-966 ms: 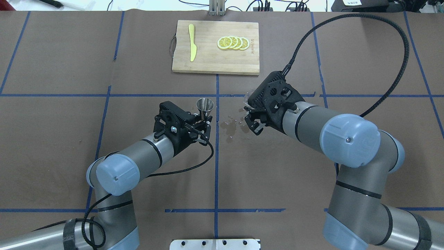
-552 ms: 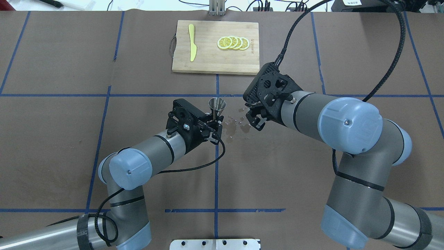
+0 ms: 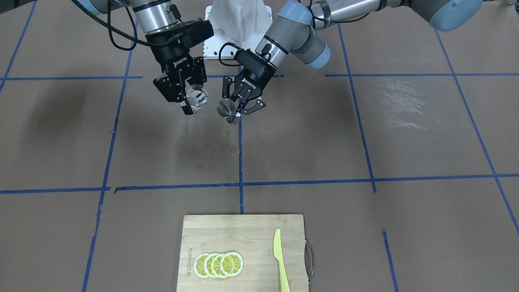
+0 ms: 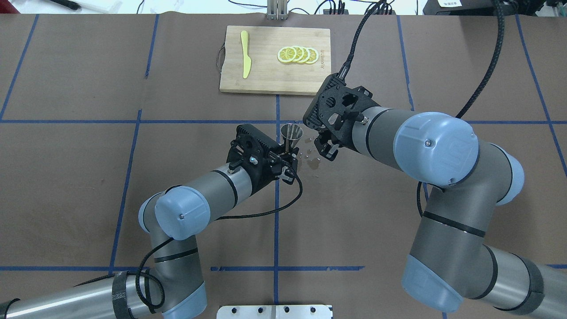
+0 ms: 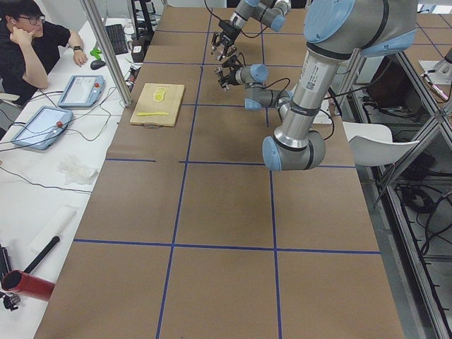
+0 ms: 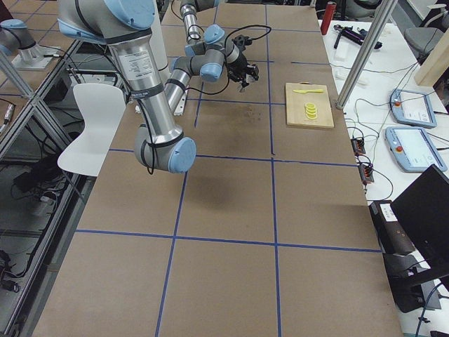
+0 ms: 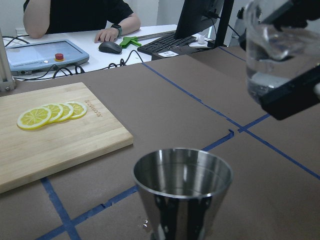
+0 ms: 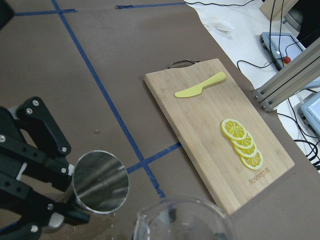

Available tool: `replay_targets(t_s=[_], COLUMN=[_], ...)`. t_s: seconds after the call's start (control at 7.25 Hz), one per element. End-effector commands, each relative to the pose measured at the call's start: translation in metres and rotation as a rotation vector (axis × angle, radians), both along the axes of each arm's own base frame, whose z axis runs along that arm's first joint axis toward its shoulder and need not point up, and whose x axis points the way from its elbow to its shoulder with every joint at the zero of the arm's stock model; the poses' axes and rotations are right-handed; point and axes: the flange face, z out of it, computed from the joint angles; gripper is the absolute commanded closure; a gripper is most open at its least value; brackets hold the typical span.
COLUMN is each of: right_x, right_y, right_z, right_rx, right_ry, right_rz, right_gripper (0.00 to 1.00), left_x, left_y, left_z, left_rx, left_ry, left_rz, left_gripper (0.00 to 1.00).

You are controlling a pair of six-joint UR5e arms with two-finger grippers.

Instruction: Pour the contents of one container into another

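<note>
A silver hourglass jigger (image 4: pixel 291 134) stands upright above the table centre, and my left gripper (image 4: pixel 289 156) is shut on its lower half. The left wrist view shows its open mouth (image 7: pixel 182 172) close up. My right gripper (image 3: pixel 190 99) is shut on the small clear glass cup (image 3: pixel 198 96), which has some clear liquid in it. The cup (image 7: pixel 270 55) hangs a little higher than the jigger and beside it, without touching. From overhead the right gripper (image 4: pixel 325 148) hides the cup. The right wrist view shows the cup's rim (image 8: pixel 182 220) beside the jigger (image 8: pixel 100 181).
A wet patch (image 4: pixel 312 163) marks the paper under the grippers. A wooden cutting board (image 4: pixel 274 79) lies at the far middle with lemon slices (image 4: pixel 297 54) and a yellow knife (image 4: pixel 245 53). A person (image 5: pixel 32 42) sits at a desk beyond the table's far edge.
The left arm has closed in on the right one. The left gripper carried the jigger to the right, and the right gripper carried the cup slightly away from the robot.
</note>
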Motion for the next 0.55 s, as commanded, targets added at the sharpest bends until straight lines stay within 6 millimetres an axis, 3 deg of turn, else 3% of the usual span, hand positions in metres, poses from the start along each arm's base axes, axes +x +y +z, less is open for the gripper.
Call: replay_targets(t_s=[0.0,0.41], right_x=[-0.0013,-0.0016], right_y=[-0.0022,-0.0035], right_z=[-0.0003,0.0008], right_rx=[0.003,0.028], right_ry=[0.007,0.030], right_rz=[0.000,-0.011], right_gripper=[1.00,1.00], left_x=[0.0003,0.0031], left_y=[0.0041,0.0084], left_z=[0.0003,-0.0028], left_rx=[0.002,0.013], left_ry=[0.002,0.002], left_rz=[0.036,0.088], left_gripper=[1.00,1.00])
